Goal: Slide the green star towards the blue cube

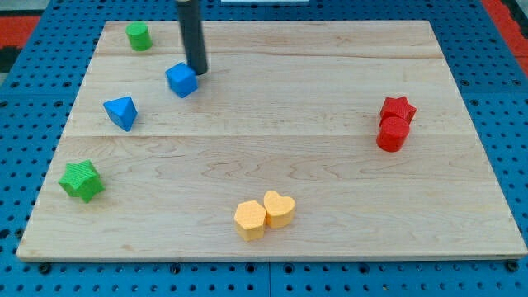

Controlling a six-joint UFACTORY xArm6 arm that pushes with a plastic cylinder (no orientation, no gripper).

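Note:
The green star [82,180] lies near the board's left edge, low in the view. The blue cube [181,80] sits in the upper left part of the board. My tip [198,72] rests just right of the blue cube, close to its upper right corner, far from the green star. The dark rod rises from there out of the view's top.
A blue triangular block [121,112] lies between the cube and the star. A green cylinder [139,36] is at the top left. A red star [398,109] and red cylinder [392,134] touch at the right. Two yellow blocks [250,219], [279,209] sit together at the bottom middle.

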